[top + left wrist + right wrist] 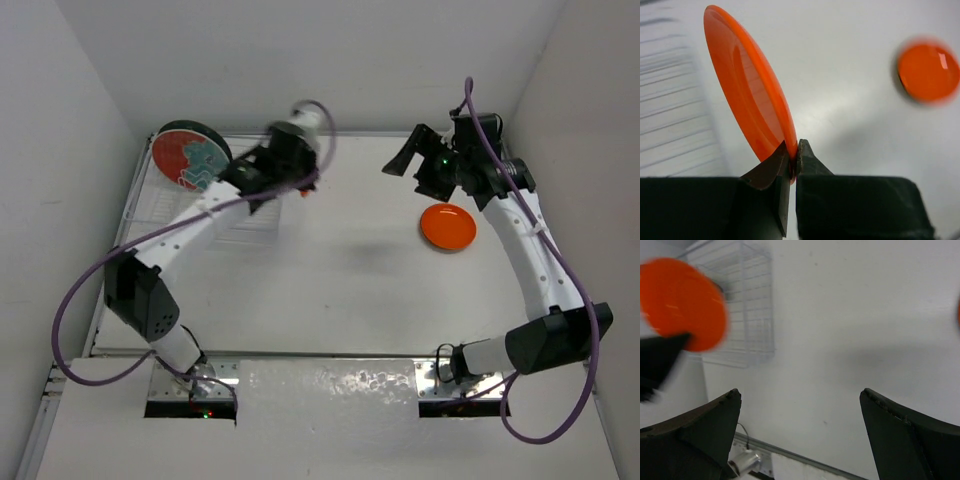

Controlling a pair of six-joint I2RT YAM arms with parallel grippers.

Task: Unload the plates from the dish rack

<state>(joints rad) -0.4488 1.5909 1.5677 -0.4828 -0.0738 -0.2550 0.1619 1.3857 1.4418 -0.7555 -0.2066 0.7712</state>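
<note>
A: Since the left pincer (792,155) fills its own wrist cam, what's it on?
B: Jaws together, clamped on the lower rim of an orange plate (747,95). Plate stands on edge, tilted, up off the table (350,290). Its lowest bit is hidden btwn the fingers.
A: And from above?
B: Hard to read. Wrist is motion-blurred, and I can't pick the fingers out of the dark mass. Only a thin orange sliver shows, just right of the dish rack (755,305). Right wrist cam catches the same plate as a blurred orange disc in front of the rack wires.
A: Right pincer (800,392)?
B: Jaws wide apart, bare table and a metal rail seen btwn them. It hangs at the far right of the table.
A: Other plates?
B: Second orange plate (448,227) lies flat on the table, just beside the right pincer in the top view. It's blurred in the left wrist cam and cut off at the frame edge in the right wrist cam. A red-and-teal plate (190,155) stands on edge at the rack's far-left end, w/ its lower right edge covered by the left arm.
A: Any text?
B: Teal patch on the red face reads as a pattern; too small to tell letters.
A: Count?
B: 3 plates in view: 2 orange, 1 red-and-teal. 1 rack, 2 pincers.
</note>
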